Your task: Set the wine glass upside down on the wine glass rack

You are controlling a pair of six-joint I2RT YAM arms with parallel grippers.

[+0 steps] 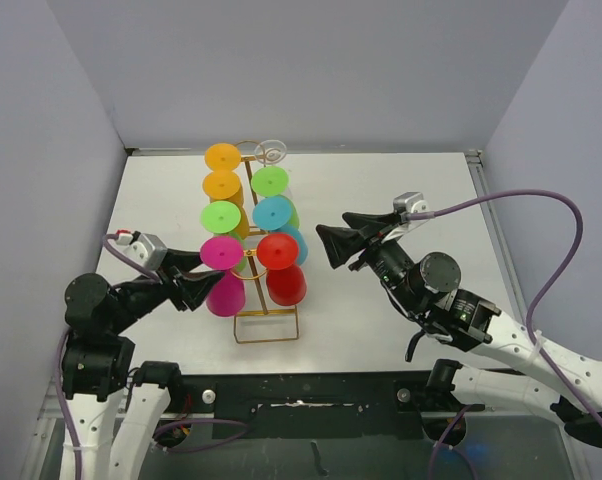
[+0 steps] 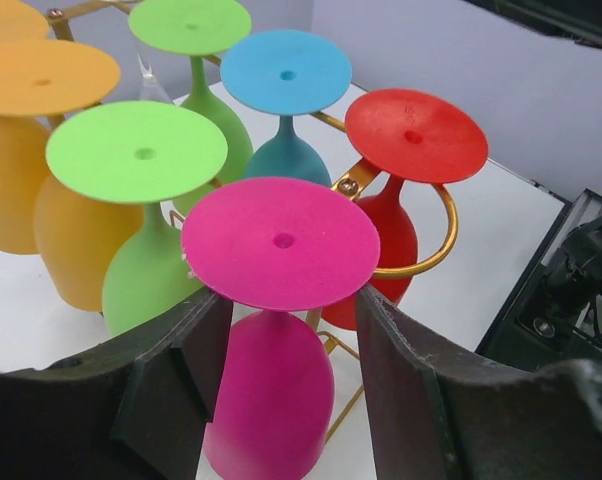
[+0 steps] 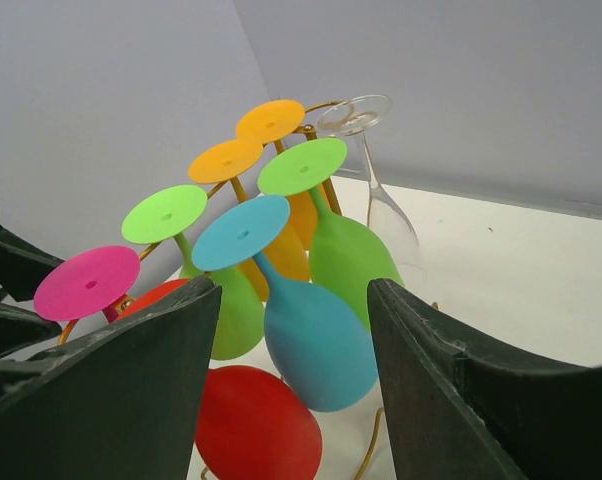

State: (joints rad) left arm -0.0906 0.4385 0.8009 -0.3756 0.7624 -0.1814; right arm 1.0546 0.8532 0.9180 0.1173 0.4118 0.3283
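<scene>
The gold wire wine glass rack (image 1: 266, 340) stands mid-table with several coloured glasses hanging upside down on both sides, and a clear one (image 1: 271, 152) at the far right hook. The pink wine glass (image 1: 223, 275) hangs at the near left, the red one (image 1: 283, 268) at the near right. My left gripper (image 1: 203, 280) is open, its fingers either side of the pink glass (image 2: 279, 243) just below its foot. In the left wrist view a gap shows beside the bowl. My right gripper (image 1: 328, 245) is open and empty, just right of the red and blue glasses (image 3: 311, 335).
Grey walls close in the white table (image 1: 401, 200) on three sides. A black strip runs along the near edge (image 1: 311, 390) between the arm bases. The rack's gold ring hook (image 2: 421, 265) curves round the red glass's stem.
</scene>
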